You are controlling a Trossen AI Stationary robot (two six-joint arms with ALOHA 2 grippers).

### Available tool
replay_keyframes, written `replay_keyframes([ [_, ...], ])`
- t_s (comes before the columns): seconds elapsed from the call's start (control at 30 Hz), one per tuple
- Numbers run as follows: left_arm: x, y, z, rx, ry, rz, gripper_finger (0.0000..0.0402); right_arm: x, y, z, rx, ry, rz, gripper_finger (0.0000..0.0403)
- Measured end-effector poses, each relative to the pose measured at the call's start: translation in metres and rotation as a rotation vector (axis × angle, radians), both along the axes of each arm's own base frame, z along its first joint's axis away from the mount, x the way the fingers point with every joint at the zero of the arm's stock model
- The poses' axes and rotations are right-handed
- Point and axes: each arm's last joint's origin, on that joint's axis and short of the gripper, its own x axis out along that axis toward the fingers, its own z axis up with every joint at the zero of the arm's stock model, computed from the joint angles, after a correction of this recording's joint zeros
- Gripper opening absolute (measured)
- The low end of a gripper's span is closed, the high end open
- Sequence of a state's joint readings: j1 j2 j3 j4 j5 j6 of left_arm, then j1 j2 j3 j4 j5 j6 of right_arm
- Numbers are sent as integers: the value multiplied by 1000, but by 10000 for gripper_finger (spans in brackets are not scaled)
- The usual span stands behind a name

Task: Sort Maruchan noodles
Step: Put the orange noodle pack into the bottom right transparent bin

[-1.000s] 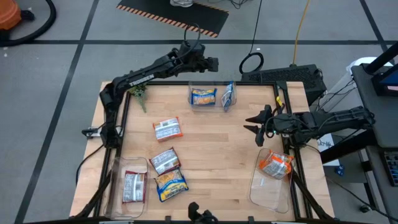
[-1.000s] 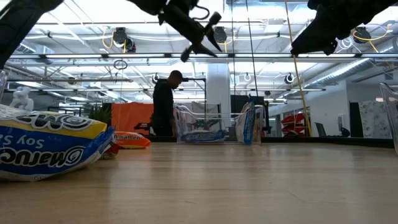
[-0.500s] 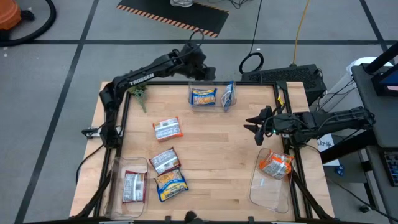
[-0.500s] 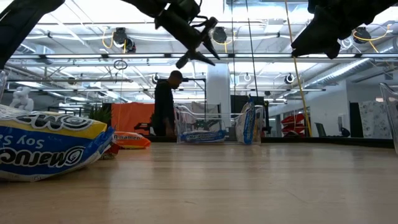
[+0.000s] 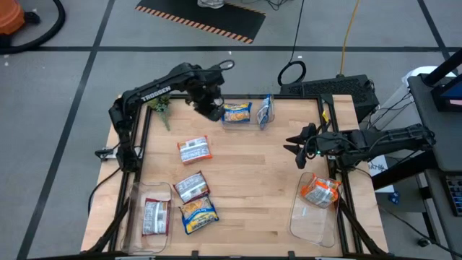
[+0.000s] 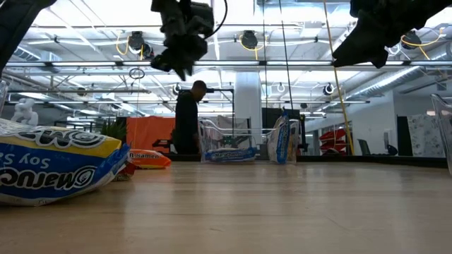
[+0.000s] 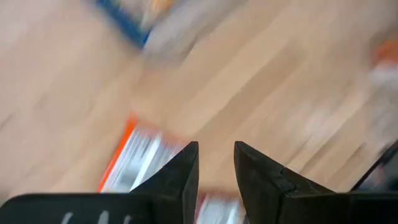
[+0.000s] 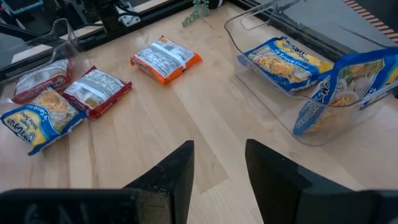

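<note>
Left gripper [image 5: 211, 110], jaws slightly apart and empty, had swung back from the far bin [image 5: 238, 100] toward the orange packet [image 5: 194, 150], likely next pick; right gripper [image 5: 297, 152] idle, parted, empty.

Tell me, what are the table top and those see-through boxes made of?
The table top looks like pale wood with a smooth finish: plank seams and grain show. The far bin and the bin on the right look like clear, glossy hard plastic, since the noodle packets inside show through the walls.
</note>
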State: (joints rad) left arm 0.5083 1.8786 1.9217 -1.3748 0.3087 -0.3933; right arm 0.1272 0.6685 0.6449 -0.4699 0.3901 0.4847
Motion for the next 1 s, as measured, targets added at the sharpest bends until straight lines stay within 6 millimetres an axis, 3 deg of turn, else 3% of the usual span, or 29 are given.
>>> replay_keyframes([
  [0.3, -14, -8, -43, -146, 204, -29, 106, 0, 0, 0, 23, -8, -14, 139],
  [0.47, -23, -20, -76, -247, 351, -14, 107, 1, 0, 2, 191, -89, -110, 139],
  [0.57, -31, -29, -95, -417, 383, 2, 107, 3, 0, 5, 297, -162, -163, 139],
  [0.63, -36, -33, -105, -429, 390, -6, 107, 4, 1, 8, 335, -198, -177, 139],
  [0.8, -61, -39, -115, -396, 361, 63, 107, 7, 1, 13, 380, -268, -185, 139],
  [1.0, -106, -43, -118, -313, 267, 215, 107, 9, 1, 13, 405, -282, -199, 139],
])
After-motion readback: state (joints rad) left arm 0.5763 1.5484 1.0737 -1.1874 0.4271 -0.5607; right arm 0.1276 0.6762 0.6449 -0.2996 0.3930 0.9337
